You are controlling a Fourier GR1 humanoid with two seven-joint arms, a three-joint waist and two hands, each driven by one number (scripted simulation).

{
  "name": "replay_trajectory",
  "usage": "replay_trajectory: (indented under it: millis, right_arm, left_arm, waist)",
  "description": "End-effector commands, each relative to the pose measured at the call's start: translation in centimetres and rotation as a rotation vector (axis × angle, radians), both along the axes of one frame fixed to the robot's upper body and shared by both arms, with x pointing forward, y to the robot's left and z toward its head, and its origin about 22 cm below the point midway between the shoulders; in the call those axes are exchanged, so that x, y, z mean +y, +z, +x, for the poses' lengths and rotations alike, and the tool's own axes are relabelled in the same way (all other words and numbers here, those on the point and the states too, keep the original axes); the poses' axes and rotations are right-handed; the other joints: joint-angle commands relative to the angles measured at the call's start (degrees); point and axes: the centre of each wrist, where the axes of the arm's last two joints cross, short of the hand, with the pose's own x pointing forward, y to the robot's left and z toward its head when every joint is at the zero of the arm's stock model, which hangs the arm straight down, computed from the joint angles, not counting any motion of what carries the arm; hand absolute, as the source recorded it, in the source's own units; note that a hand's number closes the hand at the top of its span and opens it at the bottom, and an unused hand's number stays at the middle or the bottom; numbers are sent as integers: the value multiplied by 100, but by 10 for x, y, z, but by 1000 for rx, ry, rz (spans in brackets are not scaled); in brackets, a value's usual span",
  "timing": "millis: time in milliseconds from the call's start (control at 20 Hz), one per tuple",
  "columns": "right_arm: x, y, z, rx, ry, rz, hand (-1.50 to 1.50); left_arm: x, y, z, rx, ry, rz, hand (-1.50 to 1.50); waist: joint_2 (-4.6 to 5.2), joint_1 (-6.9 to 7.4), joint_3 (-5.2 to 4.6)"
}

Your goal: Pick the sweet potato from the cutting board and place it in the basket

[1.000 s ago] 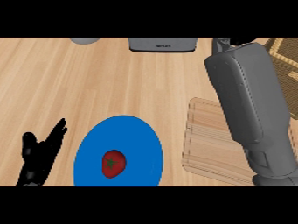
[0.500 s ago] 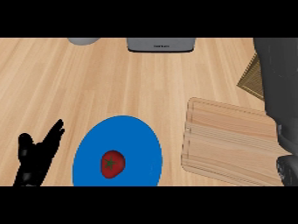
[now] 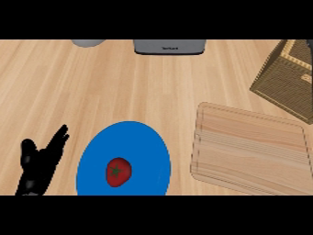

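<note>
Sweet potato not visible; cutting board bare, basket just beyond it; likely already inside. Right hand unseen, fingers untellable; left hand resting, fingers straight. Best: withdraw clear of the basket rim.

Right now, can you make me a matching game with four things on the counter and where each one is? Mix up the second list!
Things:
1. tomato
2. cutting board
3. basket
4. left hand

Places:
A. at the right edge, beyond the cutting board
B. on the blue plate
C. at the lower left, open, fingers up
D. bare, to the right of the blue plate

Pairs: 1-B, 2-D, 3-A, 4-C
</note>
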Motion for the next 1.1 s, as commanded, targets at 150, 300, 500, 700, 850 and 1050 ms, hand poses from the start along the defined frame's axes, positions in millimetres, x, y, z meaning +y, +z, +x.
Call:
replay_trajectory:
  millis: [150,300,500,700,850,1050]
  right_arm:
    - [-53,-24,6,-28,-12,56,150]
    - [-59,-51,9,-65,-24,119,150]
    - [-78,-66,5,-123,-13,215,150]
    - [-78,-102,2,-131,17,209,150]
    - [-97,-107,4,-127,-8,205,150]
    - [-134,-117,-8,-16,-209,137,150]
  left_arm:
    - [0,-22,-18,80,16,-8,0]
    - [3,-15,-9,94,1,4,0]
    - [0,-19,-15,77,2,3,0]
    - [1,-15,-7,100,11,-3,0]
    - [-11,-11,1,80,-13,-18,0]
    - [2,-22,-13,88,10,-4,0]
  waist:
    - [48,24,-52]
    - [56,35,-49]
    - [46,19,-50]
    - [34,-16,-51]
    - [56,30,-50]
    - [55,-4,-62]
